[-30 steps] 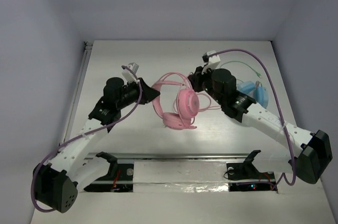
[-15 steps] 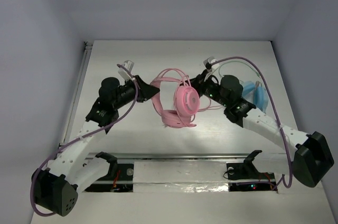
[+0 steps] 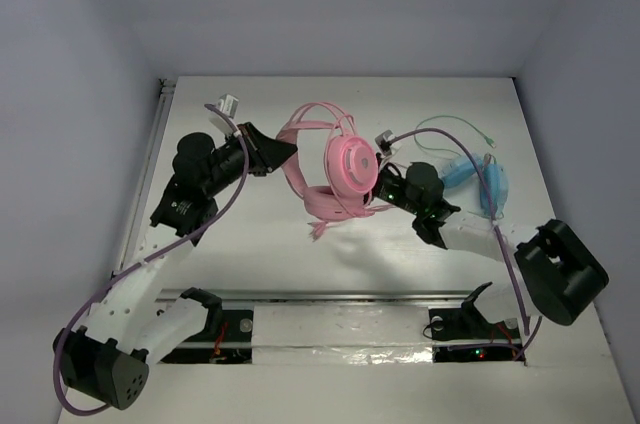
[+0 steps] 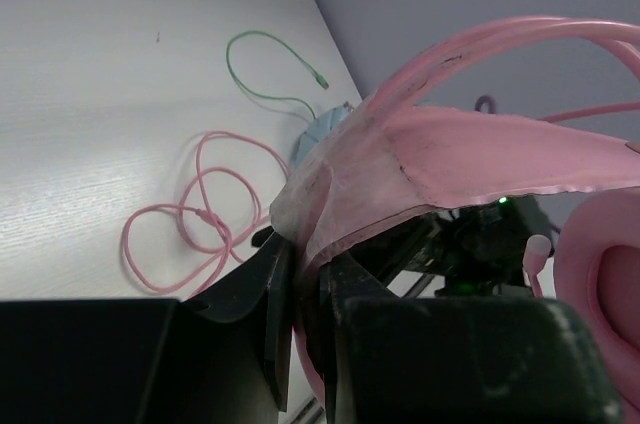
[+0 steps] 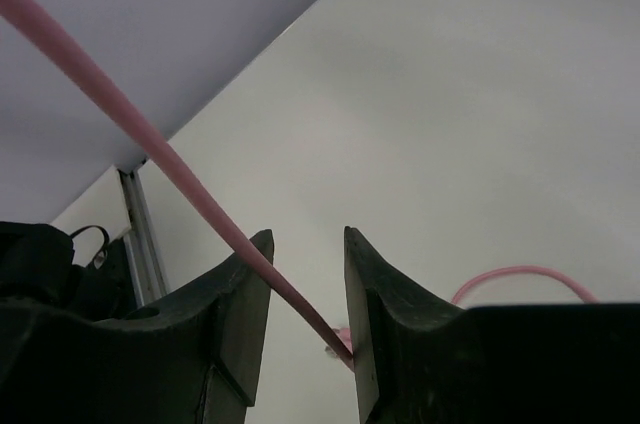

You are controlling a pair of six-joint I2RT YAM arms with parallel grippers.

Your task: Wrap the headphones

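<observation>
**L clamps headband, R loose round cable**

L wrist cam only: cable [image 4: 165,212] loops lying on table [image 4: 90,124], green cable [image 4: 262,40] beyond. L gripper [image 3: 272,154] [image 4: 300,289], arm stretched fwd, is pinched onto the headband [image 4: 450,159] of the headphones [image 3: 335,172], held up mid-table. R wrist cam: R gripper [image 3: 383,176] [image 5: 305,244] jaws apart, a cable strand [image 5: 150,144] running thru the gap unclamped. R arm folded low, pointing left.

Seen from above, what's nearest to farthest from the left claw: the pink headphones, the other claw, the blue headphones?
1. The pink headphones: headband pinched in the left claw.
2. The right claw: just beyond them, centre-right.
3. The light blue headphones: farthest right.
</observation>
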